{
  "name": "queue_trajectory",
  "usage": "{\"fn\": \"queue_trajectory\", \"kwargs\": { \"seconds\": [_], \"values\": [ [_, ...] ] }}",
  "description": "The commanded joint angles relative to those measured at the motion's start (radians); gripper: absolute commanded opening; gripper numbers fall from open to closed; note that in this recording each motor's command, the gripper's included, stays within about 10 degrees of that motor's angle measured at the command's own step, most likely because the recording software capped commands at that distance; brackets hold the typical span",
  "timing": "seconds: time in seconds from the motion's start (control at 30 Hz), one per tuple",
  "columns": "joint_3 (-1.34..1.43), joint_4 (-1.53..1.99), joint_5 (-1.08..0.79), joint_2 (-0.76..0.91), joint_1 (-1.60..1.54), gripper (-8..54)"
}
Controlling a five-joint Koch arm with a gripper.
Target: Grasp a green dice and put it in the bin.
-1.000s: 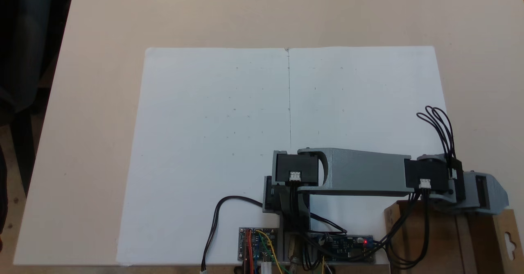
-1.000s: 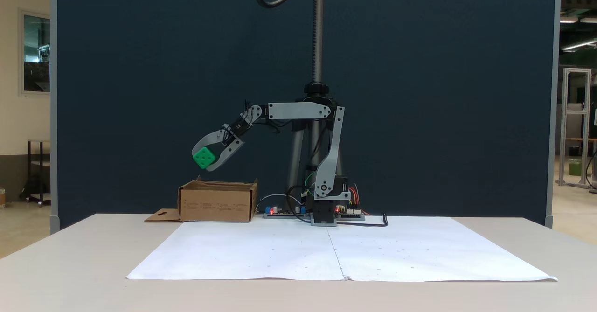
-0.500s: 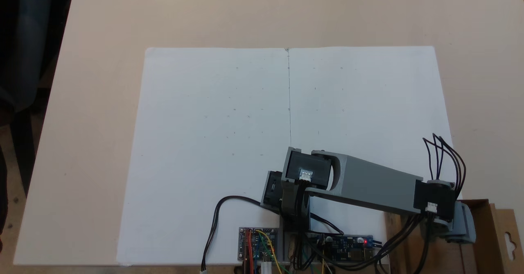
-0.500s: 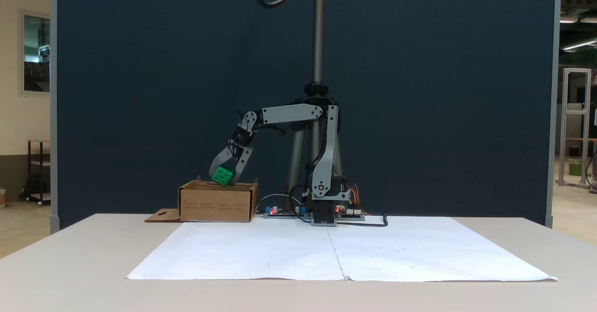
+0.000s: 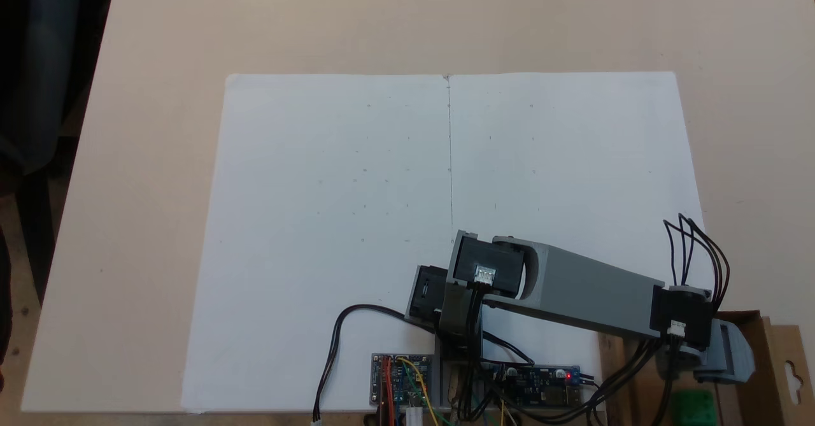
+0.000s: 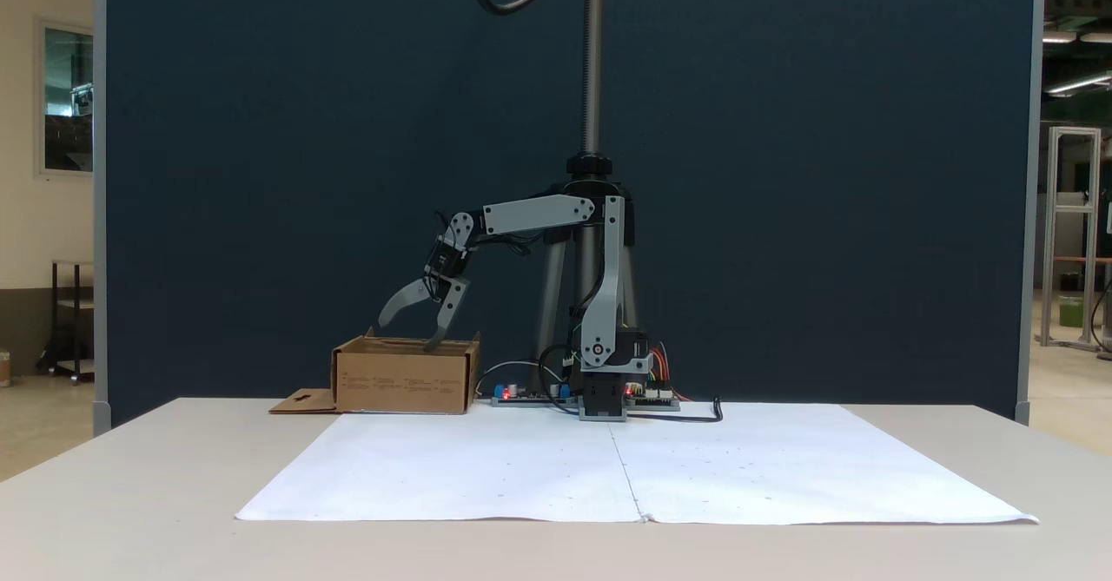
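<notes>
Your task looks all but finished: the green dice (image 5: 694, 405) lies inside the bin (image 5: 773, 349) at the lower right of the top-down fixed view, free of the arm. You have no grasp left to make; as I judge it, only drawing the arm clear of the box remains.

Nearest you in the side-on fixed view, the pale worktop (image 6: 130, 494) is smooth and matte, and two white paper sheets (image 6: 486, 468) lie flat on it, joined along a centre seam and dotted with faint marks. Behind them, at centre left of the frame, the bin (image 6: 404, 379) is a shallow brown cardboard box with low walls, and its flap with a hang-hole cutout lies flat on the worktop to the left. Just above its rim you see the end effector (image 6: 407, 333), curved grey plastic fingers spread apart with nothing between them, one tip dipping to the box's edge. The arm's links are blocky grey printed plastic with black servos and looping black cables. Farthest back stands a dark blue panel (image 6: 261, 173).
</notes>
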Motion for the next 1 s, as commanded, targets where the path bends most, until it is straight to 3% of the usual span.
{"fn": "queue_trajectory", "kwargs": {
  "seconds": [0.0,0.23,0.6,0.97],
  "values": [
    [-0.064,-0.109,0.141,0.02,0.011,39.1],
    [-0.13,-0.106,0.311,0.127,-0.195,39.1],
    [-0.089,-0.106,0.304,0.268,-0.79,39.3],
    [0.147,-0.126,0.304,0.383,-1.483,41.0]
  ]
}}
